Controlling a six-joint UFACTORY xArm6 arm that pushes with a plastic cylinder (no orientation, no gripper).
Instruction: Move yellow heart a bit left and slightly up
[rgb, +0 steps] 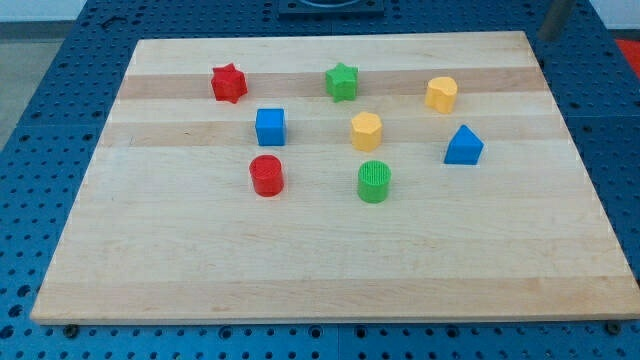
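Note:
The yellow heart (441, 94) sits near the view's top right of the wooden board (320, 260). A second yellow block, a hexagon (366, 130), lies down and to its left. A blurred rod comes in at the view's top right corner, and my tip (547, 37) hangs just past the board's top right corner. It is well up and to the right of the yellow heart and touches no block.
A green star (341, 81) and a red star (228, 83) lie left of the heart along the top. A blue triangle (463, 146) is just below the heart. A blue cube (270, 126), a red cylinder (266, 175) and a green cylinder (373, 181) sit mid-board.

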